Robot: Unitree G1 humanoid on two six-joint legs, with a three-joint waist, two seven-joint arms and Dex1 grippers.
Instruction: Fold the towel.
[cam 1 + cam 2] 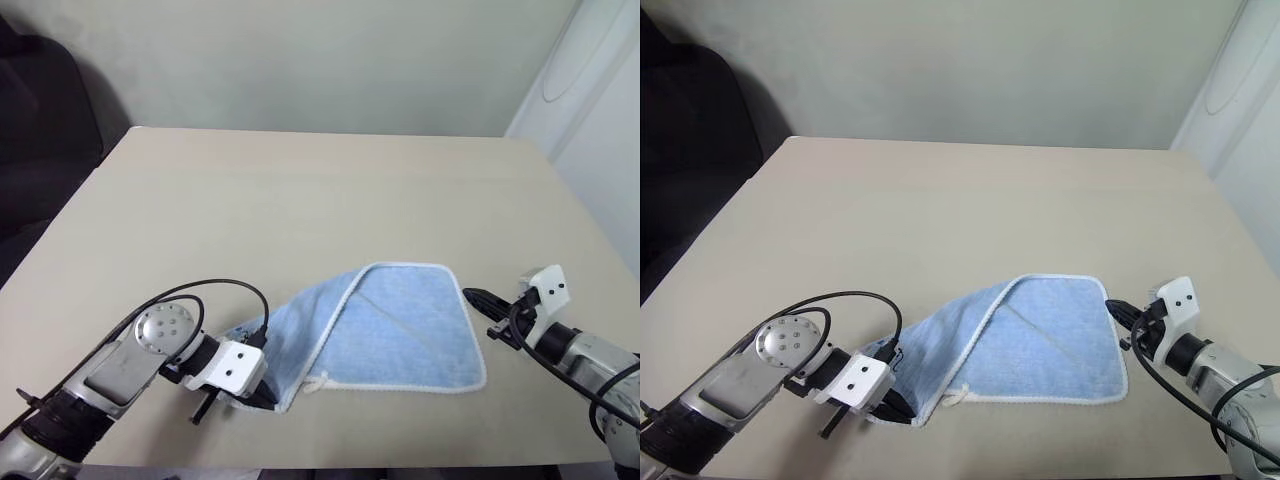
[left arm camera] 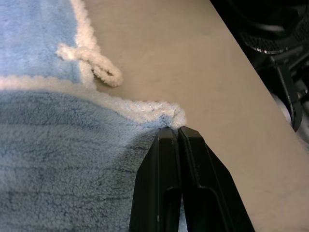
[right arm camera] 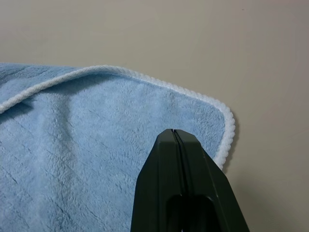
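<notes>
Nearest the head camera, the left end effector (image 1: 262, 398) sits low over the front edge of the desk (image 1: 300, 190), its two black fingers (image 2: 179, 159) pressed together on the near left corner of the towel (image 1: 400, 335), pinching the whitish stitched edging right at the tip. From that clamped corner the cloth rises in a soft fold, so the left part of the towel stands slightly off the desk while the rest lies flat. Just beside the grip, a small white loop (image 2: 91, 63) of edging cord lies on the desk surface, touching the towel's hem.

One towel is present: light blue terry with a white border, spread on the near half of the desk, a little right of centre, one layer turned partly over another along a diagonal seam.

Farther right, the right end effector (image 1: 472, 296) hovers at the towel's right edge, its two fingers (image 3: 181, 164) clenched together with nothing between them; in the right wrist view their tips sit over the blue cloth near the rounded corner, whether touching cannot be told

Two end effectors, one towel, one desk
</notes>
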